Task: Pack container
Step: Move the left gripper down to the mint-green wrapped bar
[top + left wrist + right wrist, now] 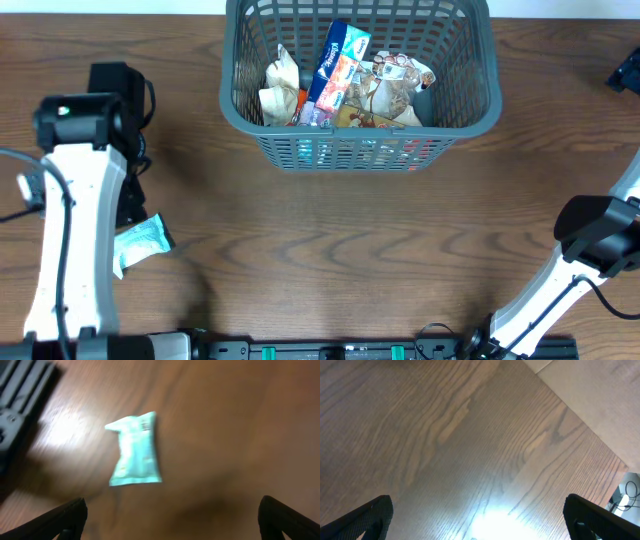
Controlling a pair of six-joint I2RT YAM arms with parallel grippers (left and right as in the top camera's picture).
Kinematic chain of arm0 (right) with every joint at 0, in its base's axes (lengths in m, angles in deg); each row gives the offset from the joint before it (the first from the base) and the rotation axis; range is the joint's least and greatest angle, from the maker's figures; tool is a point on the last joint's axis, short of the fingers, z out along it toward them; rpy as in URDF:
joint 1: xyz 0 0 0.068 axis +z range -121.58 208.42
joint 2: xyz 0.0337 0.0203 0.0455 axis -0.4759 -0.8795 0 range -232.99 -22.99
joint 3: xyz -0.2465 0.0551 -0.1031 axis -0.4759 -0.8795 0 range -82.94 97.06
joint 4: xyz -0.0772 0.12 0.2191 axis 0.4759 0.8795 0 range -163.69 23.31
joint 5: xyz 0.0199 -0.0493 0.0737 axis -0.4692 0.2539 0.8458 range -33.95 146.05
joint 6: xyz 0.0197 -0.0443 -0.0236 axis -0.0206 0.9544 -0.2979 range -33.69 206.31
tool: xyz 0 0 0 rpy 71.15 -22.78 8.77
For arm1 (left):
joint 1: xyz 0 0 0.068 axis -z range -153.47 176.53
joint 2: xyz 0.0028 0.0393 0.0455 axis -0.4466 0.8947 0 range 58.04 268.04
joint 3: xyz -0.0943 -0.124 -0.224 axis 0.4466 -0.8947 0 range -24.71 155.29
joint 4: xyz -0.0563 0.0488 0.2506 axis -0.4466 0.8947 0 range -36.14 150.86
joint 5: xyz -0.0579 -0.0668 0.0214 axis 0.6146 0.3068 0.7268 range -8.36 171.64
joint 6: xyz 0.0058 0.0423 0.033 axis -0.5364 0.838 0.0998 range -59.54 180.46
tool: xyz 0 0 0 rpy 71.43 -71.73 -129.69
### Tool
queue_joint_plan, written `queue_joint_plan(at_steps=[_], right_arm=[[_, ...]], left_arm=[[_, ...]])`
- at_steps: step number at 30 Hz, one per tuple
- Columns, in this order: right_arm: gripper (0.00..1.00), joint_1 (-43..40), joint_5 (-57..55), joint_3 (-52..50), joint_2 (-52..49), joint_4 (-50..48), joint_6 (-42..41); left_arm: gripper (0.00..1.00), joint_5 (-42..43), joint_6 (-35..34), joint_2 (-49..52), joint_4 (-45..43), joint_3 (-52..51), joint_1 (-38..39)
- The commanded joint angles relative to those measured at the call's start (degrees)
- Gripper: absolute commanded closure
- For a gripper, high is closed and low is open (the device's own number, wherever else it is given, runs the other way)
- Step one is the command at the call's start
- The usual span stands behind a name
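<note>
The container (360, 131) at the back of the table (350, 250) holds several snacks (345, 75), one light blue packet (135, 450) lies outside near the left claw (172, 515), and that claw and the right claw (480, 515) are spread wide, empty.

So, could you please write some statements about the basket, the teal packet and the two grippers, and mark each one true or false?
1. The teal packet lies on the table, outside the container. True.
2. The container is empty. False: it holds several snack packets.
3. The left gripper is shut on the teal packet. False: it is open, and the packet lies on the table apart from its fingers.
4. The right gripper is open and holds nothing. True.
</note>
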Motion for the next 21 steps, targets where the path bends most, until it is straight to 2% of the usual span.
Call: queue_joint_plan(at_steps=[1,8,13,16,21], right_arm=[[0.01,-0.1,-0.6,0.0,0.6,0.1,-0.8],[0.01,-0.1,-0.6,0.0,0.6,0.1,-0.8],[0.01,-0.1,-0.6,0.0,0.6,0.1,-0.8],[0.01,-0.1,-0.6,0.0,0.6,0.1,-0.8],[0.01,-0.1,-0.6,0.0,0.6,0.1,-0.8]], left_arm=[[0.04,6.7,-3.3,0.4,-0.8,-6.3,-3.7],[0.04,13.2,-4.0,0.4,-4.1,-17.1,-11.2],[0.04,14.3,-3.2,0.4,-8.5,-23.6,-12.5],[0.04,14.2,0.4,0.4,-12.3,-28.0,-12.5],[0.04,10.9,12.1,0.4,-20.0,-32.8,-12.5]])
